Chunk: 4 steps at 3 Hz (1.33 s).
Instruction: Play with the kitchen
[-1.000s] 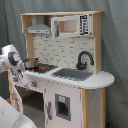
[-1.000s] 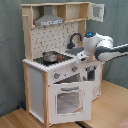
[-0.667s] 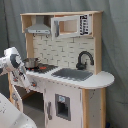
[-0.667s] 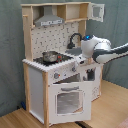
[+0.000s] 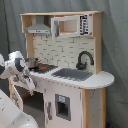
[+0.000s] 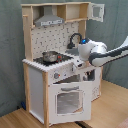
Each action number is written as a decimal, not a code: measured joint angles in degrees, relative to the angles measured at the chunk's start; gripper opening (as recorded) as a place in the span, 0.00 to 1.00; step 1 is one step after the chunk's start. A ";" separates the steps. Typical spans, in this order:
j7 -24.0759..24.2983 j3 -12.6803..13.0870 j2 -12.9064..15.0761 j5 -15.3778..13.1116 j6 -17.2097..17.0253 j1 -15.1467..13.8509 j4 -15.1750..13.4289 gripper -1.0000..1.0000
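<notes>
the tool (image 6: 79, 64) has dropped slightly toward the kitchen (image 6: 57, 70) counter's front edge beside the stove; its grip cannot be told.

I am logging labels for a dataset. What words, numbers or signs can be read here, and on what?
No text is readable in either exterior view.
Microwave cabinet of the kitchen: dark marks on its control strip, too blurred to read.

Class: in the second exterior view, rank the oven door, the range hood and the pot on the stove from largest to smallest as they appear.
1. Oven door, clearly the largest.
2. Range hood.
3. Pot, the smallest.
</notes>
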 joint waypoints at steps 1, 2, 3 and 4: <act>0.27 4.22 0.22 0.16 2.78 -4.09 -0.01 0.00; 1.21 8.09 0.27 0.78 5.85 -7.60 -0.01 0.00; 2.61 11.87 0.26 1.32 8.68 -10.86 0.00 0.00; 5.40 15.75 0.26 2.22 11.72 -13.41 0.03 0.00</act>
